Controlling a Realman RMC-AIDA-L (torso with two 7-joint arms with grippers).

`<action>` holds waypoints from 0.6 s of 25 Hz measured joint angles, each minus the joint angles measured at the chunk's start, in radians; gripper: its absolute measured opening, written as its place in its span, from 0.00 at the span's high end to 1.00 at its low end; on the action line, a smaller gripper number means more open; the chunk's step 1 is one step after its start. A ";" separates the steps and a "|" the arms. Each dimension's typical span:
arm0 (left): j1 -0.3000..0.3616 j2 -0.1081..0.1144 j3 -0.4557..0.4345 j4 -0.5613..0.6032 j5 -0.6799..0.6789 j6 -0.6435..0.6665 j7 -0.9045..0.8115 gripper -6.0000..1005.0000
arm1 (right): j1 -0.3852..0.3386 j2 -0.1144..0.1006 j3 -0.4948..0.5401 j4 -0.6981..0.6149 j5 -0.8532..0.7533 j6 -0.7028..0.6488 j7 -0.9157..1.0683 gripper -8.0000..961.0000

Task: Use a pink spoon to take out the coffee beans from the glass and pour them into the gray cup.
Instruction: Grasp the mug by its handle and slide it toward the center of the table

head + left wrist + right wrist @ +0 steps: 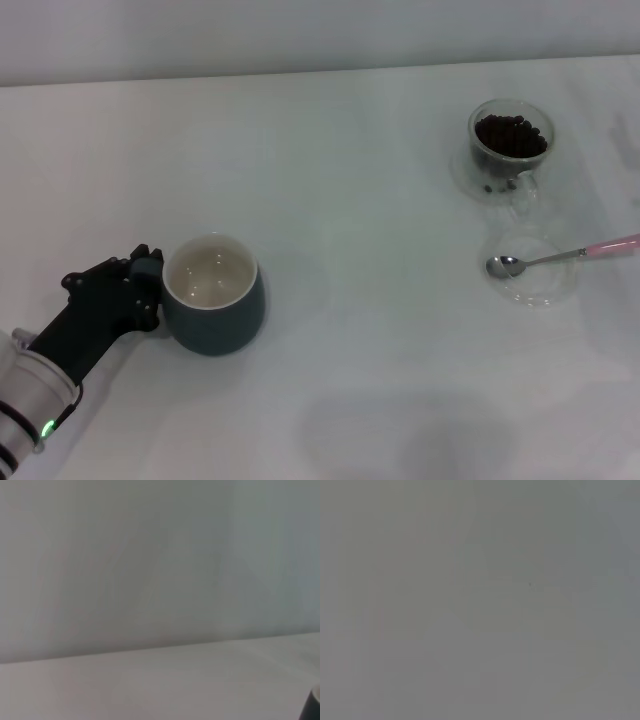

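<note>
Desk first: I see the left gripper near its front left corner, touching the gray cup's side; whether its jaws are apart I cannot tell. Toward the far right corner stands the glass of coffee beans. The pink spoon rests across a clear dish just in front.

Black left pincer; white forearm; small green light

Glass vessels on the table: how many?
2. The glass holding coffee beans sits far right; a shallow glass dish, nearer, carries the pink spoon.
</note>
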 joint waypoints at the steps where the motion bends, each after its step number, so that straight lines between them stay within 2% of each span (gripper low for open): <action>1: -0.003 0.000 0.002 -0.003 0.000 0.001 0.000 0.88 | 0.000 0.000 0.000 0.000 0.000 0.000 0.000 0.11; 15: -0.054 -0.007 0.031 -0.104 0.007 0.105 -0.001 0.88 | 0.003 0.000 0.000 -0.002 0.000 0.006 0.000 0.11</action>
